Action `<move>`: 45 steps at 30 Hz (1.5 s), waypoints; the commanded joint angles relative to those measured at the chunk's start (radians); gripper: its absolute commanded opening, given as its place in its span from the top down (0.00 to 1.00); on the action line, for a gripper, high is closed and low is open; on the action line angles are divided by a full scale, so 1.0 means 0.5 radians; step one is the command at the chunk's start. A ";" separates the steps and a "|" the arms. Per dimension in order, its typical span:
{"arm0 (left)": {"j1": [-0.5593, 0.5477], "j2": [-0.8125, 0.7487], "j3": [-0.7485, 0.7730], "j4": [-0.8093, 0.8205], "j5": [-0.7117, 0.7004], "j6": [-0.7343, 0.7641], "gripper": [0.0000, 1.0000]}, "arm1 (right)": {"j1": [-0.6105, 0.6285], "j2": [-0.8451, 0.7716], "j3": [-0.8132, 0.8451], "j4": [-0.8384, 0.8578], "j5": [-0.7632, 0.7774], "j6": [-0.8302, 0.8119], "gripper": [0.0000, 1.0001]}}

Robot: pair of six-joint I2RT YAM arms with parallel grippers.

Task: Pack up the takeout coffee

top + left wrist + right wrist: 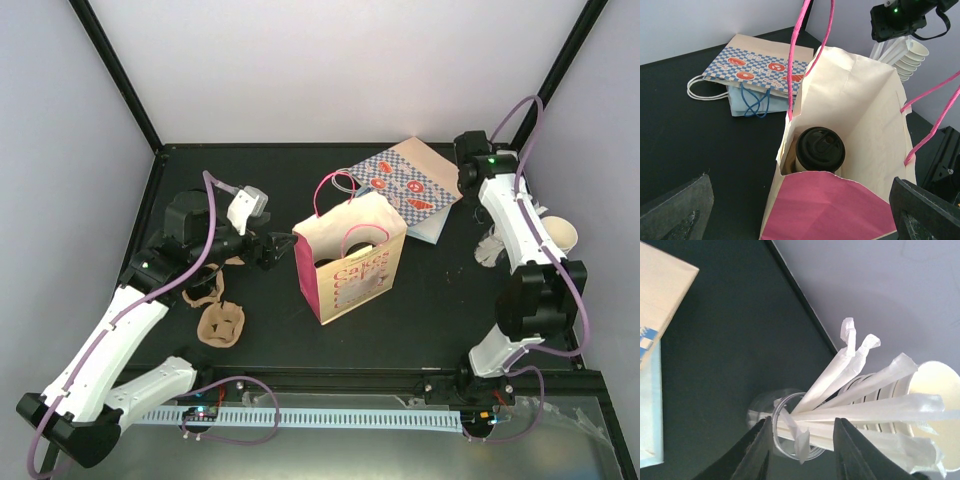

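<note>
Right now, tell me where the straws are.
Wrapped straws sit in a clear glass at the table's right side, beside the stacked paper cups, with the right tool straddling them in its wrist view.

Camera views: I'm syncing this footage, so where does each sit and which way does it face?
Top external: above, behind the bases, looking down on the pink bag; left arm and right arm show.
Left wrist: on the left arm, looking into the bag at a lidded cup; left gripper fingers frame it.
Right wrist: looking down at wrapped straws; right gripper straddles them.
Shared: top and left wrist both show the bag.
</note>
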 commanded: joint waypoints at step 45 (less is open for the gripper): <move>-0.006 0.020 0.068 -0.001 0.026 0.013 0.01 | 0.076 -0.917 0.579 0.131 -1.970 -0.233 0.99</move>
